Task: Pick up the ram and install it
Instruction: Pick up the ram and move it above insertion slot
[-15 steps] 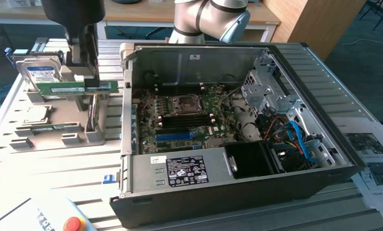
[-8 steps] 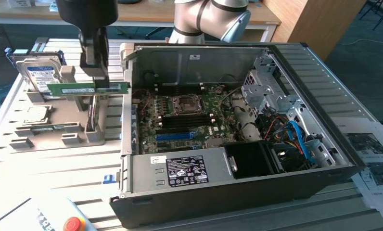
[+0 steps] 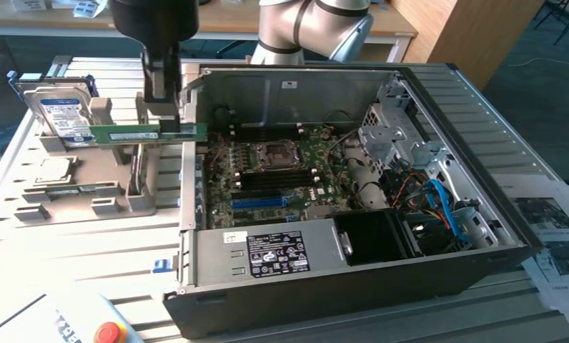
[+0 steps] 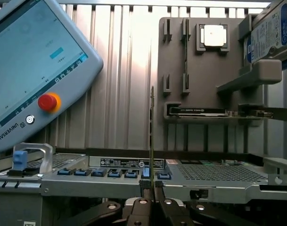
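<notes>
My gripper [image 3: 165,127] is shut on the ram [image 3: 118,134], a long green stick held level and on edge. It hangs in the air above the grey fixture tray [image 3: 84,196], just outside the open computer case's wall [image 3: 187,186] on the exterior view's left. In the wrist view the ram [image 4: 152,132] shows edge-on as a thin line rising from my closed fingertips [image 4: 146,192]. Inside the case lies the motherboard [image 3: 284,171] with its dark slots. A second thin stick [image 4: 185,52] stands in a slot of the tray.
On the tray [image 4: 176,70] rest a silver hard drive [image 3: 61,114], a square processor chip [image 3: 56,170] and a dark card [image 4: 200,111]. A teach pendant [image 3: 65,325] with a red button lies on the slatted table. Papers [image 3: 552,229] lie at the exterior view's right.
</notes>
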You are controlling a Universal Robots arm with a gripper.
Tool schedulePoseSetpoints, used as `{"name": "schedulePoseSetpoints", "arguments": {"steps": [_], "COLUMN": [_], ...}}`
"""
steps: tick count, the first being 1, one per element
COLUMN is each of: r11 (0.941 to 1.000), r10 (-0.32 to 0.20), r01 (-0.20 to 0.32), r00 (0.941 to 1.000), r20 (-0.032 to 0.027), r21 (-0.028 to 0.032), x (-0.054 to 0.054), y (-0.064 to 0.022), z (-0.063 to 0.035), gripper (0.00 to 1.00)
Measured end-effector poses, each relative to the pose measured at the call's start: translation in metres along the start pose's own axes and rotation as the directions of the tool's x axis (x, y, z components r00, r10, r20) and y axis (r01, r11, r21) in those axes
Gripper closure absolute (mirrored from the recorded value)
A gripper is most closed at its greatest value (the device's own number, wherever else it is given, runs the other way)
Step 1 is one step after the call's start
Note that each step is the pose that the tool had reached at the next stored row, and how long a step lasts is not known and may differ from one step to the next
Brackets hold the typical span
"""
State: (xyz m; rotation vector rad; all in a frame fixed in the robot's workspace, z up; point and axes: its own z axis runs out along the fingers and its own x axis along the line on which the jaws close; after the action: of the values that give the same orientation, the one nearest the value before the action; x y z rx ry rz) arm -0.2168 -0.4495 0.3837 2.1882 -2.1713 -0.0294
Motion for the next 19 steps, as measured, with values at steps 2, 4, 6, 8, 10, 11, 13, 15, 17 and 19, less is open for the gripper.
{"name": "schedulePoseSetpoints", "arguments": {"steps": [2,4,6,8,10,11,13,15,17,19], "r11": [1.0000,1.0000,1.0000,1.0000,1.0000,1.0000,1.0000,1.0000,1.0000,1.0000], "r10": [0.000,0.000,0.000,0.000,0.000,0.000,0.000,0.000,0.000,0.000], "r01": [0.000,0.000,0.000,0.000,0.000,0.000,0.000,0.000,0.000,0.000], "r00": [1.0000,1.0000,1.0000,1.0000,1.0000,1.0000,1.0000,1.0000,1.0000,1.0000], "r20": [0.0000,0.0000,0.0001,0.0000,0.0001,0.0001,0.0001,0.0001,0.0001,0.0000], "r21": [-0.0009,-0.0019,-0.0027,-0.0036,-0.0044,-0.0047,-0.0054,-0.0062,-0.0069,-0.0077], "x": [0.001,0.002,0.003,0.004,0.005,0.006,0.007,0.008,0.009,0.010], "y": [-0.0058,-0.0113,-0.0172,-0.0229,-0.0284,-0.0312,-0.0372,-0.0429,-0.0487,-0.0548], "z": [-0.0003,-0.0006,-0.0008,-0.0011,-0.0014,-0.0015,-0.0018,-0.0021,-0.0024,-0.0027], "gripper": [0.88,0.88,0.88,0.88,0.88,0.88,0.88,0.88,0.88,0.88]}}
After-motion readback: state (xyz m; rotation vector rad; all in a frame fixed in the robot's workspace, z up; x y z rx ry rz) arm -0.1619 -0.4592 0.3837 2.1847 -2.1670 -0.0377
